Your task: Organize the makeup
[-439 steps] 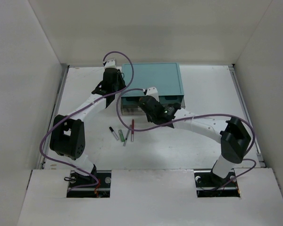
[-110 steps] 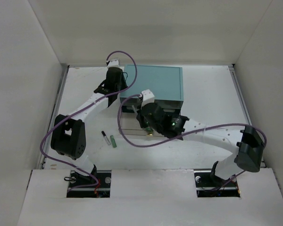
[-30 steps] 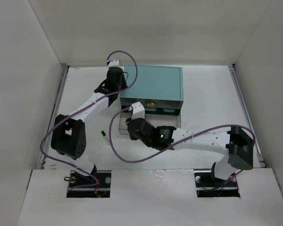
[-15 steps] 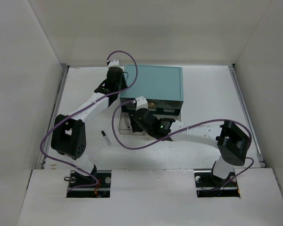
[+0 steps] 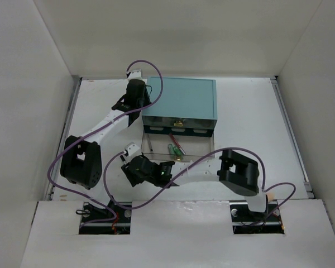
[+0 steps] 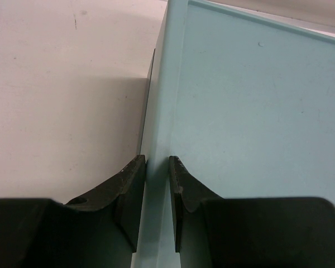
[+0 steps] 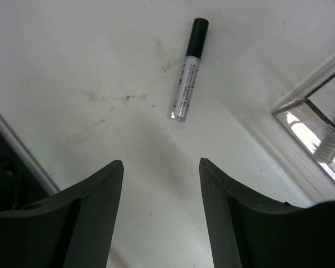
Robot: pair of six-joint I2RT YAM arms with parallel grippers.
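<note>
A black-and-white tube point(image 7: 188, 72) lies alone on the white table, just ahead of my right gripper point(image 7: 161, 162). That gripper is open and holds nothing. In the top view it point(image 5: 129, 167) hovers low over the table left of the open clear drawer point(image 5: 204, 156), hiding the tube. A green stick point(image 5: 171, 149) and a red pencil point(image 5: 179, 147) lie inside the drawer. My left gripper point(image 6: 157, 159) is shut on the left edge of the teal drawer box point(image 6: 251, 111), seen from above point(image 5: 135, 101) at the box's left side.
The teal box point(image 5: 181, 97) stands at the back middle with its drawer pulled toward the arms. The drawer's clear corner point(image 7: 307, 120) shows at the right of the right wrist view. My right arm's purple cable point(image 5: 114, 195) loops over the near table.
My right arm has swung from the drawer front to the left and nearer, over the tube, and its jaws have opened wider. The left arm has not moved.
</note>
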